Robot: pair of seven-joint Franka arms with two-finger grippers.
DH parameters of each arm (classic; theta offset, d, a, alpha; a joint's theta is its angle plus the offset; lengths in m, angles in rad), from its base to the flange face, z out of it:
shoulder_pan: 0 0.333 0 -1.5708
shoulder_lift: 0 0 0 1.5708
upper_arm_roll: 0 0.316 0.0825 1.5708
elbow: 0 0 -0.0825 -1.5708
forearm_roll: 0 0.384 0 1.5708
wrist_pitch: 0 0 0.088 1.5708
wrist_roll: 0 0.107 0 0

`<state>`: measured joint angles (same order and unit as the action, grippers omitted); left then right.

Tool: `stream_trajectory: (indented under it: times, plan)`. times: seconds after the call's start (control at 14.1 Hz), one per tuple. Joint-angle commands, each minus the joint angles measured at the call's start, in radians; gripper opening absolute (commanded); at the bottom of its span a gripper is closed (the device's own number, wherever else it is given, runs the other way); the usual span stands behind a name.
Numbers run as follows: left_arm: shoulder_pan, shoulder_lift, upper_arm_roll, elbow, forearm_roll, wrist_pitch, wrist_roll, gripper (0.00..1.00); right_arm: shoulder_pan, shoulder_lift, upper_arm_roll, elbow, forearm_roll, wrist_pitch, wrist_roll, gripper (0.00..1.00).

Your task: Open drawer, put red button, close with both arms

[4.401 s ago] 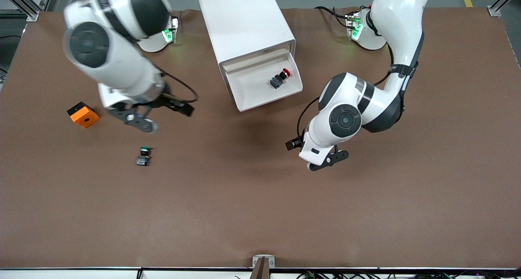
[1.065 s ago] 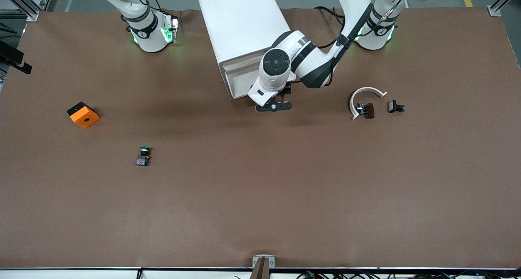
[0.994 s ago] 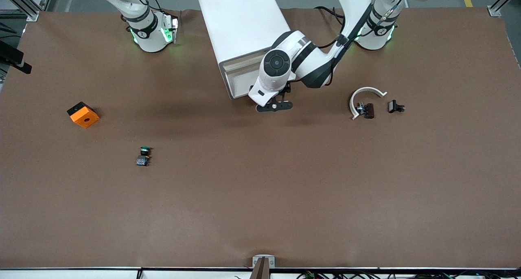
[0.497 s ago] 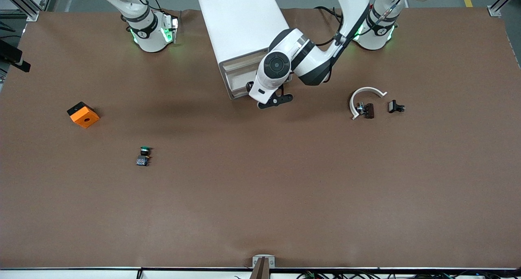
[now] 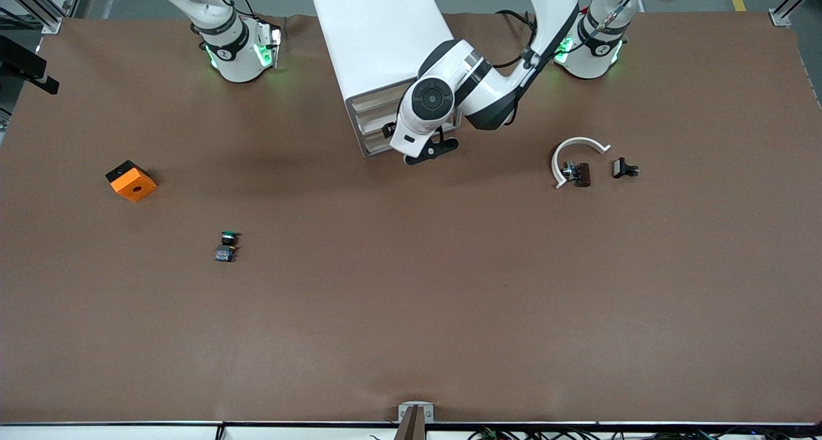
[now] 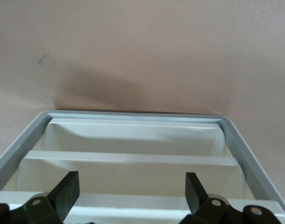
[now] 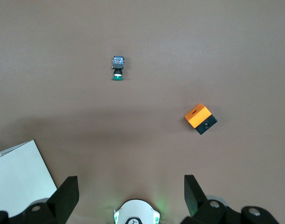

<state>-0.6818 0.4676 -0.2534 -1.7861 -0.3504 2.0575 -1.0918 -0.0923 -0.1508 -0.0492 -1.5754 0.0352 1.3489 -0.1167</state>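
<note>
Pressing against the front of the white plastic drawer cabinet (image 5: pixel 385 42), the left hand (image 5: pixel 431 151) has its fingers (image 6: pixel 67 189) spread wide and empty. The drawer (image 6: pixel 133 161) looks pushed almost flush, so closing seems nearly done. No red button shows in any view; presumably it lies inside. The right hand (image 7: pixel 128 196), likewise wide and empty, waits raised above its base (image 5: pixel 234 54). Its wrist view shows, together, the green-capped button (image 7: pixel 117 67) and orange block (image 7: pixel 200 118) on the brown bench (image 5: pixel 411 299)
</note>
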Motion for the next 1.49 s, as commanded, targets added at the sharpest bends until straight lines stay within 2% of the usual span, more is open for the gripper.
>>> stream_trajectory:
  times: [0.0, 0.57, 0.85, 1.21, 1.42]
  plan:
    - [-0.001, -0.018, -0.017, -0.015, -0.036, -0.02, -0.013, 1.0, 0.0, -0.035, 0.003, -0.04, 0.002, 0.018, 0.019, 1.0]
    - [0.004, 0.0, -0.027, -0.012, -0.055, -0.063, 0.01, 1.0, 0.002, -0.036, 0.005, -0.038, -0.003, 0.021, 0.005, 1.0]
    - [0.031, 0.0, -0.004, 0.046, -0.033, -0.065, 0.009, 1.0, 0.003, -0.036, 0.008, -0.038, -0.011, 0.035, 0.005, 1.0]
    - [0.143, -0.01, 0.005, 0.109, 0.086, -0.065, 0.012, 1.0, -0.004, -0.081, 0.002, -0.101, -0.011, 0.093, 0.006, 1.0]
    - [0.212, -0.03, 0.003, 0.116, 0.093, -0.065, 0.012, 1.0, -0.004, -0.079, 0.0, -0.098, -0.011, 0.099, 0.006, 1.0]
